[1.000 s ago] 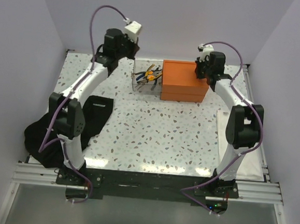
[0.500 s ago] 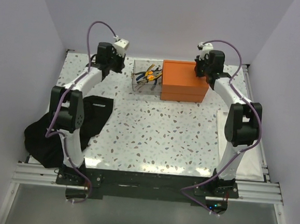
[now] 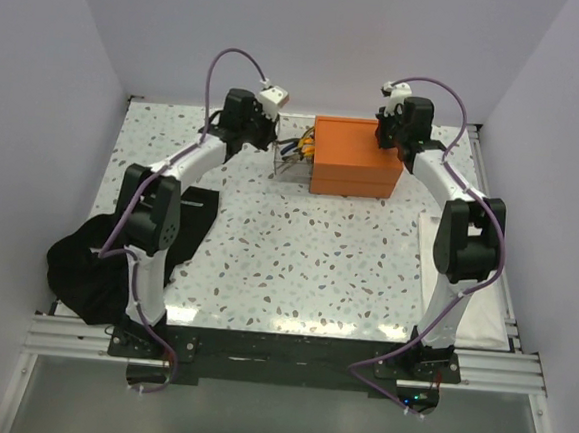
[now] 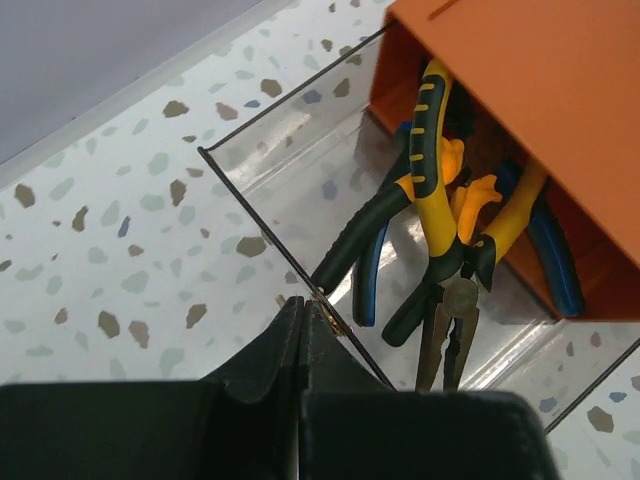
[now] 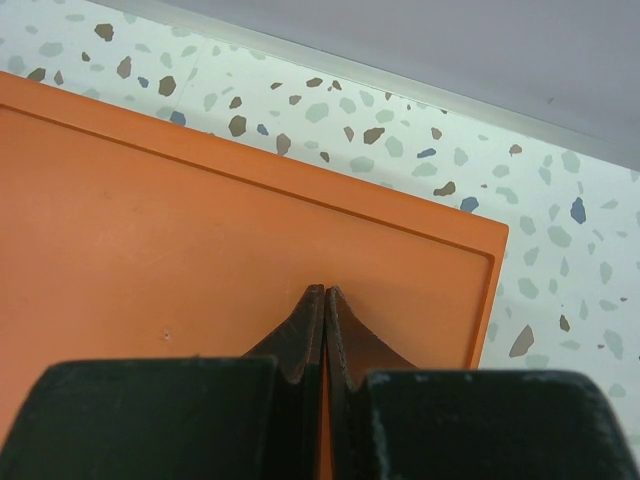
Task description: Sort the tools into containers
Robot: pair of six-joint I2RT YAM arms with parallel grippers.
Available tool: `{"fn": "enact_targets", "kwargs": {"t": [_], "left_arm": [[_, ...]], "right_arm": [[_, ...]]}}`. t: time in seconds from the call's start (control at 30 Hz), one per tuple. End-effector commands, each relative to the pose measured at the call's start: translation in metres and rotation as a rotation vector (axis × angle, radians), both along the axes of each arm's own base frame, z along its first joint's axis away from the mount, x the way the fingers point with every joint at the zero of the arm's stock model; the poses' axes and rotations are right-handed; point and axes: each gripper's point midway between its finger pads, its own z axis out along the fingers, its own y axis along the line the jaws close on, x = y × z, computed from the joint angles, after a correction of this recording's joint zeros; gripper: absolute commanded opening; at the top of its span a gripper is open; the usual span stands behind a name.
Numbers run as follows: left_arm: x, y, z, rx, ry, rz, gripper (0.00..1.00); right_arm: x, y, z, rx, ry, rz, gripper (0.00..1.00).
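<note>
A small clear plastic box (image 4: 300, 170) stands near the far edge of the speckled white terrazzo table (image 3: 307, 248), about midway along it, its right side against a closed orange rectangular lidded box (image 3: 352, 156). Inside the clear box lie several tools in a loose heap: yellow-and-black-handled pliers (image 4: 437, 190) with their steel nose pointing toward the camera, blue-handled pliers (image 4: 556, 262) partly hidden under the orange box's edge in the left wrist view, and a third pair with dark handles (image 4: 365, 240).

The left gripper (image 4: 302, 305) is clenched with nothing between its fingers, its tips right at the clear box's left rim. The right gripper (image 5: 326, 293) is also pressed tight and empty, poised over the orange lid close to its far right corner; whether it touches the lid cannot be told.

A floppy black fabric bag (image 3: 95, 261) slumps at the near left corner of the table, and a flat white sheet (image 3: 488, 312) lies along the right edge.
</note>
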Motion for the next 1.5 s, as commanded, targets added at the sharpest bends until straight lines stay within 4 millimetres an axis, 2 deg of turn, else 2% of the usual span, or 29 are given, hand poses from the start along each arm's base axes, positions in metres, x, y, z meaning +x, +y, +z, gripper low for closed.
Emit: {"fn": "enact_targets", "kwargs": {"t": [0.0, 0.13, 0.17, 0.33, 0.43, 0.47, 0.53, 0.57, 0.6, 0.63, 0.67, 0.7, 0.73, 0.77, 0.8, 0.83, 0.87, 0.9, 0.93, 0.97, 1.0, 1.03, 1.07, 1.1, 1.13, 1.2, 1.23, 1.4, 1.47], "left_arm": [[-0.021, -0.083, 0.004, -0.095, 0.004, -0.191, 0.0], [-0.035, -0.118, 0.008, -0.152, -0.001, -0.283, 0.0], [-0.041, -0.132, 0.014, -0.188, -0.021, -0.335, 0.0], [-0.053, -0.146, 0.016, -0.257, 0.001, -0.384, 0.0], [-0.045, -0.13, 0.022, -0.221, 0.025, -0.279, 0.0], [-0.045, -0.111, 0.026, -0.182, 0.055, -0.196, 0.0], [-0.047, -0.086, 0.031, -0.165, 0.083, -0.114, 0.0], [-0.055, -0.072, 0.046, -0.154, 0.089, -0.085, 0.01], [-0.06, -0.062, 0.047, -0.14, 0.102, -0.063, 0.02], [-0.068, -0.045, 0.037, -0.105, 0.145, -0.031, 0.04], [-0.073, -0.032, 0.052, -0.097, 0.124, -0.002, 0.1], [-0.076, -0.021, 0.052, -0.085, 0.127, 0.02, 0.14], [-0.082, -0.005, 0.041, -0.065, 0.155, 0.045, 0.18], [-0.087, 0.003, 0.054, -0.072, 0.131, 0.058, 0.22], [-0.091, 0.011, 0.053, -0.07, 0.136, 0.07, 0.25], [-0.095, 0.024, 0.042, -0.063, 0.162, 0.099, 0.3], [-0.097, 0.033, 0.047, -0.064, 0.152, 0.124, 0.47], [-0.099, 0.039, 0.045, -0.06, 0.155, 0.144, 0.57], [-0.1, 0.048, 0.038, -0.046, 0.162, 0.166, 0.64], [-0.101, 0.054, 0.04, -0.034, 0.152, 0.185, 0.99], [-0.102, 0.057, 0.036, -0.023, 0.154, 0.189, 1.0], [-0.101, 0.061, 0.037, -0.011, 0.138, 0.191, 1.0], [-0.101, 0.068, 0.041, 0.002, 0.117, 0.214, 1.0], [-0.101, 0.072, 0.037, 0.017, 0.113, 0.226, 1.0], [-0.099, 0.078, 0.04, 0.025, 0.093, 0.241, 1.0], [-0.094, 0.086, 0.039, 0.045, 0.08, 0.274, 1.0], [-0.091, 0.089, 0.036, 0.051, 0.084, 0.287, 1.0], [-0.079, 0.091, 0.035, 0.063, 0.071, 0.315, 1.0], [-0.077, 0.09, 0.027, 0.071, 0.093, 0.314, 1.0]], "right_arm": [[-0.063, -0.018, -0.125, -0.087, 0.411, -0.032, 0.0], [-0.063, -0.017, -0.124, -0.086, 0.41, -0.031, 0.0], [-0.064, -0.018, -0.125, -0.086, 0.413, -0.032, 0.0], [-0.065, -0.018, -0.124, -0.086, 0.412, -0.034, 0.0], [-0.065, -0.02, -0.12, -0.095, 0.404, -0.038, 0.0], [-0.065, -0.021, -0.117, -0.095, 0.399, -0.041, 0.0], [-0.062, -0.02, -0.104, -0.089, 0.371, -0.039, 0.0], [-0.06, -0.019, -0.098, -0.084, 0.358, -0.042, 0.0], [-0.058, -0.019, -0.089, -0.072, 0.339, -0.051, 0.0], [-0.055, -0.018, -0.079, -0.063, 0.318, -0.056, 0.0], [-0.049, -0.017, -0.055, -0.05, 0.268, -0.06, 0.0], [-0.046, -0.017, -0.04, -0.036, 0.24, -0.065, 0.0], [-0.043, -0.017, -0.027, -0.032, 0.209, -0.069, 0.0], [-0.04, -0.019, -0.001, -0.031, 0.154, -0.084, 0.0], [-0.04, -0.021, 0.01, -0.026, 0.138, -0.1, 0.0], [-0.039, -0.023, 0.02, -0.023, 0.12, -0.112, 0.17], [-0.041, -0.021, 0.03, -0.016, 0.102, -0.102, 0.26], [-0.045, -0.023, 0.043, -0.025, 0.075, -0.089, 0.35], [-0.049, -0.023, 0.048, -0.03, 0.063, -0.09, 0.52], [-0.055, -0.026, 0.044, -0.039, 0.072, -0.096, 0.57], [-0.06, -0.035, 0.054, -0.057, 0.047, -0.138, 0.61], [-0.065, -0.04, 0.051, -0.07, 0.057, -0.162, 0.73], [-0.072, -0.048, 0.044, -0.091, 0.079, -0.203, 0.75], [-0.082, -0.062, 0.052, -0.112, 0.071, -0.275, 0.77], [-0.092, -0.069, 0.043, -0.136, 0.094, -0.305, 0.86], [-0.106, -0.078, 0.046, -0.161, 0.087, -0.333, 0.94], [-0.12, -0.087, 0.048, -0.183, 0.075, -0.368, 0.99], [-0.16, -0.097, 0.043, -0.195, 0.096, -0.396, 0.99], [-0.178, -0.103, 0.039, -0.218, 0.095, -0.406, 0.99]]}}
